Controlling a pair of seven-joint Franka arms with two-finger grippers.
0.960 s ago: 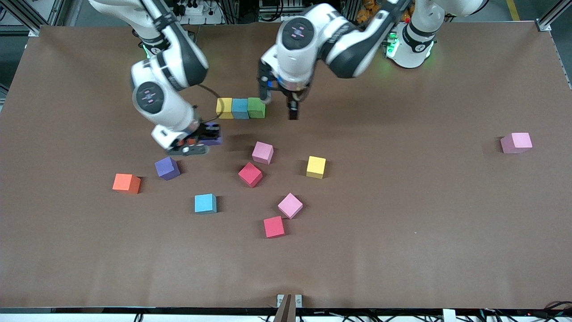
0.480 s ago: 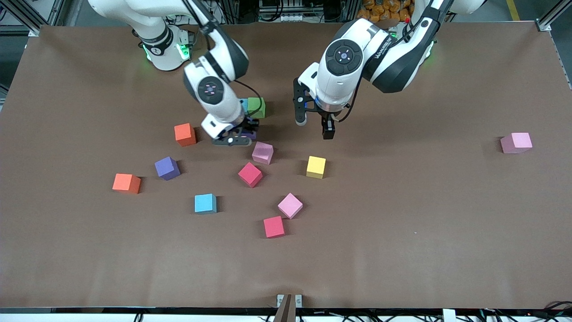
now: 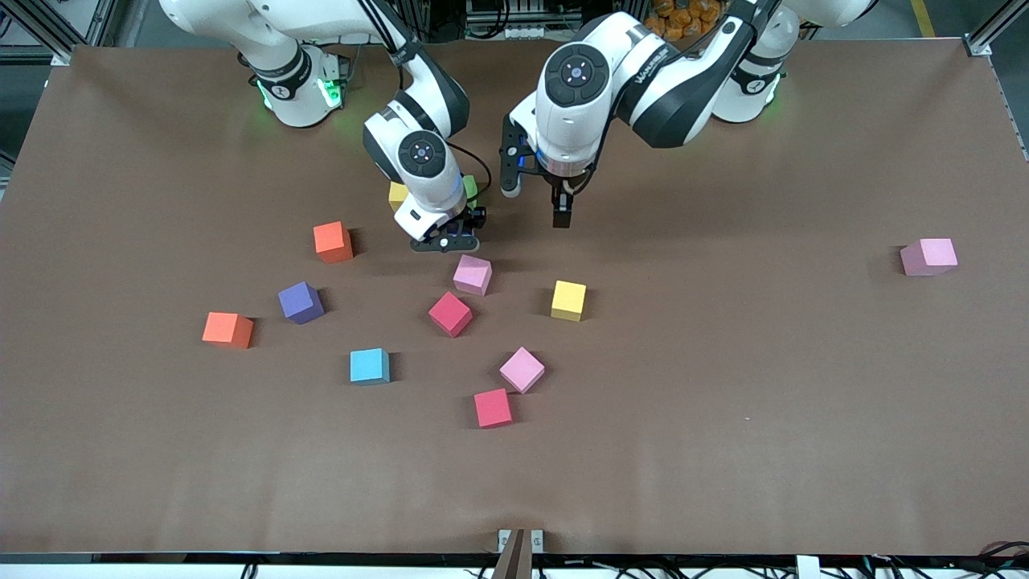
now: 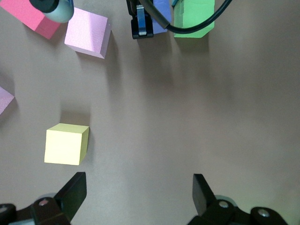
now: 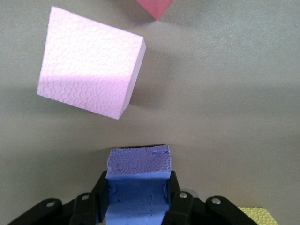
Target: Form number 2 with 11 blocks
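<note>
Within the last second the purple block (image 5: 138,161) was carried over by the right tool (image 3: 447,237), clamped on it, to just beside the green block (image 4: 194,18) of the started row. It was judged ready to be placed as the fourth piece. The left tool (image 4: 139,182), fingers apart, was kept over bare tabletop (image 3: 723,402) near the green block. Lying loose were counted three pink blocks (image 3: 472,274), two red (image 3: 450,314), two orange (image 3: 332,241), and one each of yellow (image 3: 568,300), blue (image 3: 370,366) and purple (image 3: 301,302).

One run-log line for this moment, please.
right gripper: shut on purple block, beside the row's green block | left gripper: open, empty, above bare table
</note>
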